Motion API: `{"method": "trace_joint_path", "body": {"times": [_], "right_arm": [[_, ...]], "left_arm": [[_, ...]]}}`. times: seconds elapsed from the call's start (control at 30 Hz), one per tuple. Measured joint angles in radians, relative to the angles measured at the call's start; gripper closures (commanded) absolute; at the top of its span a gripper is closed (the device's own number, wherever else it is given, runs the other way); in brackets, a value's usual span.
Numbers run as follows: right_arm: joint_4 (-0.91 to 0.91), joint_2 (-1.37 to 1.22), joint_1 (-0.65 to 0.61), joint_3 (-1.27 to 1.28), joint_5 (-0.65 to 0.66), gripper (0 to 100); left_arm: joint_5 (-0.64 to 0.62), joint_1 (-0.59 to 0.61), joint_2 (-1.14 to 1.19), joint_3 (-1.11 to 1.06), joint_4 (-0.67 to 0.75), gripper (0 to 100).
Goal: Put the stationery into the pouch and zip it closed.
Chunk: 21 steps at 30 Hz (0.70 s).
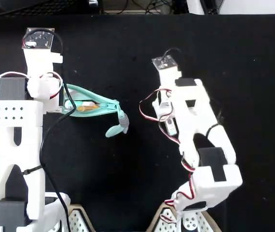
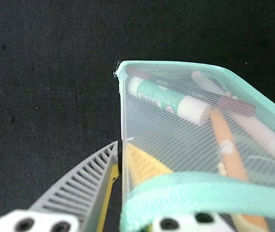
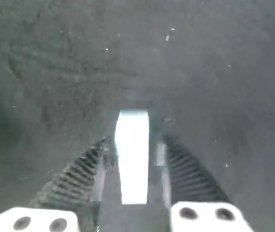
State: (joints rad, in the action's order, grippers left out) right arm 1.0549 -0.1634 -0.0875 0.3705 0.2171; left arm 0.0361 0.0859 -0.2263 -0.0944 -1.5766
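The pouch (image 1: 96,104) is held up above the black table (image 1: 234,58), and its mouth looks open, so it is not zipped yet. The left pincer (image 2: 122,152) is pinching one end of the pouch between its grey side and its yellow side. Through the thin net of the pouch you can see a glue stick (image 2: 166,99), an orange pencil (image 2: 229,150) and a white pen (image 2: 261,133), all inside. The pull tab (image 1: 119,123) hangs at the other end of the pouch, far from the left pincer. The right pincer (image 3: 133,142) is well apart from the pouch, out past the pull tab end. A pale strip (image 3: 132,164) shows in the middle of it, and this pincer is open. The pouch looks soft, light and floppy, so I think it will fold or slide if pulled with nothing holding it. The best place to grab looks like the small pull tab, while the held end stays tight. The tab is little and may slip out.
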Motion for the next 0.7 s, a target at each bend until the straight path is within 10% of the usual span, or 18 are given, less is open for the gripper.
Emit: {"method": "trace_joint_path", "body": {"times": [0.7], "right_arm": [[-0.107, -0.117, -0.002, -0.018, 0.014, 85.4]], "left_arm": [[0.000, 0.000, 0.000, 0.000, 0.000, 97]]}}
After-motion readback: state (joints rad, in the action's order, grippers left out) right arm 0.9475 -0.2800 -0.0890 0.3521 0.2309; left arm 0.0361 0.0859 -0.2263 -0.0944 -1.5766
